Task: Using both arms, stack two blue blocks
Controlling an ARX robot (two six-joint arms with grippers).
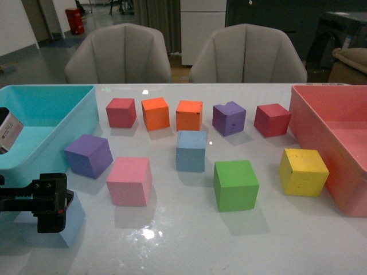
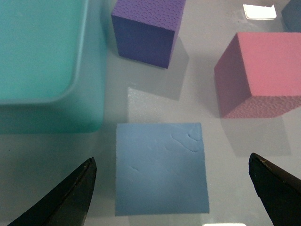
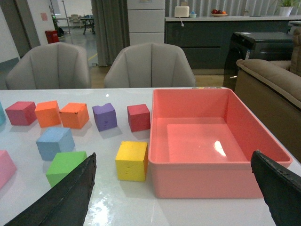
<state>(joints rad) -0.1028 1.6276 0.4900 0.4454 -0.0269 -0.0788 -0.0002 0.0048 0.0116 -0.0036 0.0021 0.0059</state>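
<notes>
Two blue cubes well apart on table, both grippers spread

Logged first pale grey-blue matte foam cube at front-left of glossy white table, flat on one face, top face level. Sits just in front of large turquoise plastic bin, near purple foam cube and pink foam cube. Equal-sided, so no long axis distinguishable; side faces run roughly parallel to the finger blades.

Checked left gripper: spread wide, one black finger on each side of the cube, clear of both faces, pinching nothing.

Logged second pale grey-blue foam cube mid-table, upright, one face toward the robot.

Checked right gripper: spread wide, pinching nothing, facing large salmon-pink plastic bin at table's right.

Pink bin: floor bare and glossy, with a light glint. Turquoise bin: visible floor bare, near corner hidden by the arm.
</notes>
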